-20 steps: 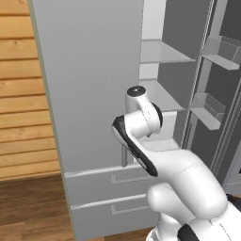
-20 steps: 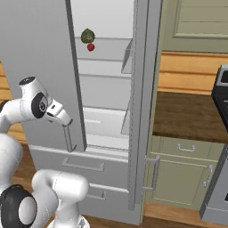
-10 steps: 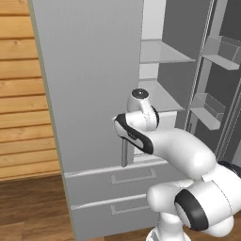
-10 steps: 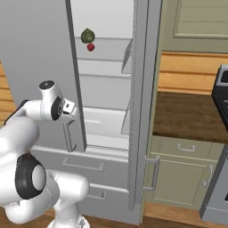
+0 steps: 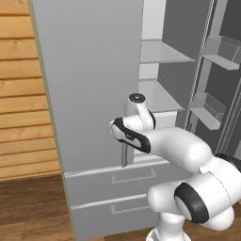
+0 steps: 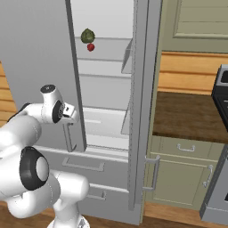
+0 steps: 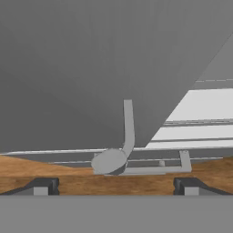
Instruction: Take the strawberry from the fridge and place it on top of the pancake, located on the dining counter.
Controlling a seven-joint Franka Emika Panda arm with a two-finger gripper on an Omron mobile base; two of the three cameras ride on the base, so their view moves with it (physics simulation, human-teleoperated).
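The fridge (image 6: 142, 111) stands with its left door (image 5: 89, 80) shut. On an upper inner shelf a tiny red strawberry (image 6: 91, 47) lies just below a dark green lumpy ball (image 6: 87, 35). My gripper (image 7: 116, 186) is open at the upper end of the left door's vertical bar handle (image 7: 129, 127). The handle's rounded top end sits just ahead of the spread fingertips (image 7: 43, 185). From the base cameras the gripper (image 5: 116, 130) (image 6: 71, 115) is pressed close to the door, above the handle (image 5: 124, 156). The pancake and the dining counter are out of view.
Two bottom drawers (image 5: 117, 179) lie under the shut left door. The right door (image 5: 221, 70) with its bins stands open. A brown counter on green cabinets (image 6: 187, 116) adjoins the fridge on the right, and a wooden wall (image 5: 23, 94) on the left.
The arm's elbow and upper links have swung in closer to the fridge. The hand has stayed by the door handle, and the door has not shifted.
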